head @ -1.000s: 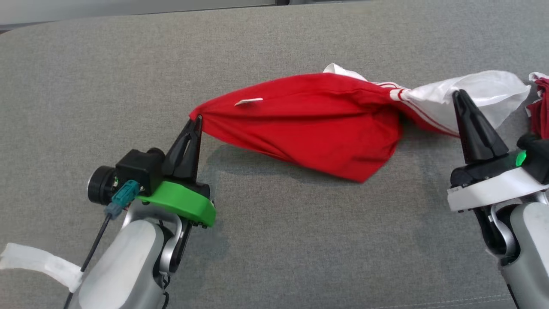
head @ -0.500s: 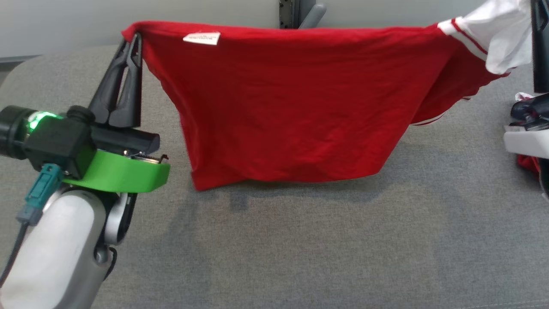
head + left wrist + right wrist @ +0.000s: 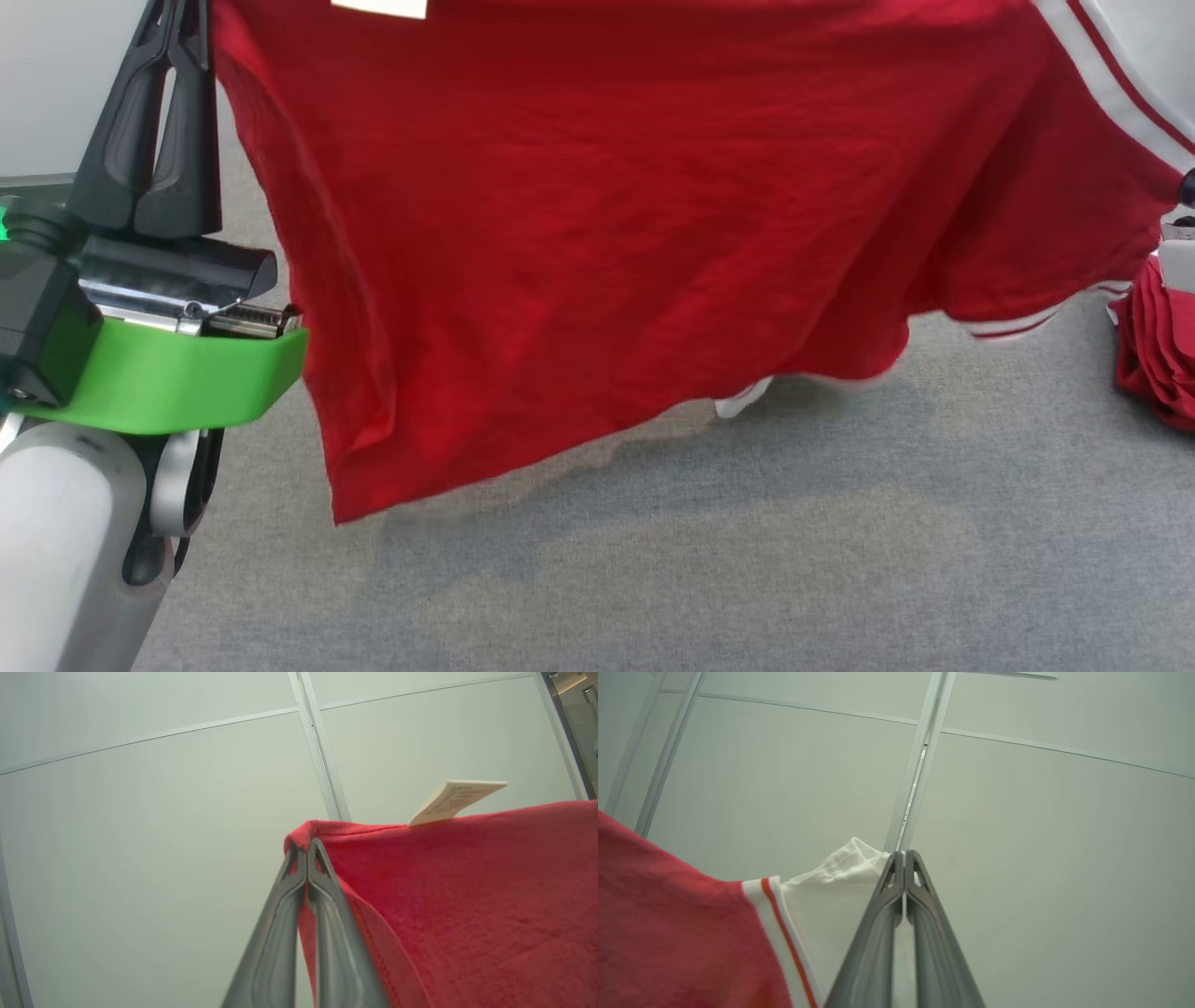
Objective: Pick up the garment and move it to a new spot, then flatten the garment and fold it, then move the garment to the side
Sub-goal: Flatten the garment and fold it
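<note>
Jaws of left gripper [image 3: 307, 845], right gripper [image 3: 903, 855] tight on garment [image 3: 607, 233] (red, white-trimmed)

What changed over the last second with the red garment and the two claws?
The red garment with white striped sleeves, bunched on the grey fabric surface a second ago, has been raised and stretched out. It now hangs as a sheet between the left claw and the right claw. Nothing was let go: the left claw stays shut on a red corner, the right on the white sleeve.
</note>
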Robot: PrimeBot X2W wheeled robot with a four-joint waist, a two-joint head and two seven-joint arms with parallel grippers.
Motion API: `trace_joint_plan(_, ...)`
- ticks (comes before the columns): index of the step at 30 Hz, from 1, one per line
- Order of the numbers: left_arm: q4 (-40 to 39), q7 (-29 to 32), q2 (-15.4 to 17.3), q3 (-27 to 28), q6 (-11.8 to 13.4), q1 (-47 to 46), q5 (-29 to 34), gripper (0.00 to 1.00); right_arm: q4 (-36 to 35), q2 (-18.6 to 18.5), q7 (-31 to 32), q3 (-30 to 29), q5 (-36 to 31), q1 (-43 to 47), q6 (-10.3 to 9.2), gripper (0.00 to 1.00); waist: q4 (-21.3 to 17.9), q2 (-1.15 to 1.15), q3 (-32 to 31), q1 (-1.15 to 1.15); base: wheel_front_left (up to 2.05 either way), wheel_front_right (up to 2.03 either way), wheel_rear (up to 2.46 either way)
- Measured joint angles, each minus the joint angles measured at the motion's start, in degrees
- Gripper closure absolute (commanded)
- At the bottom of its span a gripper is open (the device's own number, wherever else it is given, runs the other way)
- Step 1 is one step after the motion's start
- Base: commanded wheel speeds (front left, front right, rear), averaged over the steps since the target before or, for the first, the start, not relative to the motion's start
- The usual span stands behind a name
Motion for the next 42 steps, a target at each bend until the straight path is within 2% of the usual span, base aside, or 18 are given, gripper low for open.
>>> trace_joint_plan(3,-0.02,0.02,-0.22,-0.05,-0.15,-0.10,-0.37,1.00,0.85,-0.26,0.58,0.75,0.80,-1.18,0.00,1.00,-0.04,0.00,0.69,0.00,0.00,0.00,0.00)
trace_joint_plan(8,3.63,-1.23,-1.65,-0.14,-2.42,-4.26,-2.20,1.00,5.93,-1.47,1.08,3.26,3.00,-6.95,0.00,1.00,-0.21,0.00,2.86,0.00,0.00,0.00,0.00)
trace_joint_plan(13,11.88,-3.74,-4.09,-0.44,-6.17,-12.61,-3.94,1.00,14.22,-2.53,0.75,6.54,4.39,-16.99,0.00,1.00,-0.32,0.00,5.71,0.00,0.00,0.00,0.00)
trace_joint_plan(19,26.08,-8.39,-8.05,-1.26,-10.98,-26.11,-4.17,1.00,26.75,-3.05,-2.40,11.28,4.95,-34.07,-0.01,1.00,0.11,0.00,9.57,0.00,0.00,0.00,0.00)
trace_joint_plan(26,43.28,-13.56,-10.63,-0.77,-14.43,-40.34,-2.87,1.00,43.18,2.13,-9.05,14.82,4.08,-53.56,0.01,1.00,0.88,0.00,13.25,0.00,0.00,0.00,0.00)
trace_joint_plan(29,49.74,-14.34,-12.18,-0.07,-15.17,-44.20,-2.35,1.00,50.29,5.17,-10.65,13.72,5.14,-59.32,0.01,1.00,1.07,0.00,14.37,0.00,0.00,0.00,0.00)
trace_joint_plan(32,57.39,-14.69,-13.92,0.82,-15.95,-45.70,-4.21,1.00,57.49,7.87,-11.13,13.72,6.76,-61.37,0.01,1.00,1.09,0.00,15.21,0.00,0.00,0.00,0.00)
trace_joint_plan(35,65.14,-14.04,-15.37,1.59,-17.18,-45.77,-6.24,1.00,62.55,10.06,-11.22,16.90,7.82,-60.85,0.01,1.00,0.74,0.00,15.87,0.01,0.00,0.00,0.00)
trace_joint_plan(40,75.19,-13.24,-18.14,1.98,-19.33,-43.84,-9.68,1.00,67.15,10.74,-11.41,21.49,11.85,-55.06,0.01,1.00,0.20,0.00,17.09,0.00,0.00,0.00,0.00)
trace_joint_plan(42,76.98,-13.16,-18.69,1.98,-19.70,-43.01,-10.28,1.00,67.58,10.78,-11.41,22.05,12.84,-53.53,0.01,1.00,0.14,0.00,17.31,0.01,0.00,0.00,0.00)
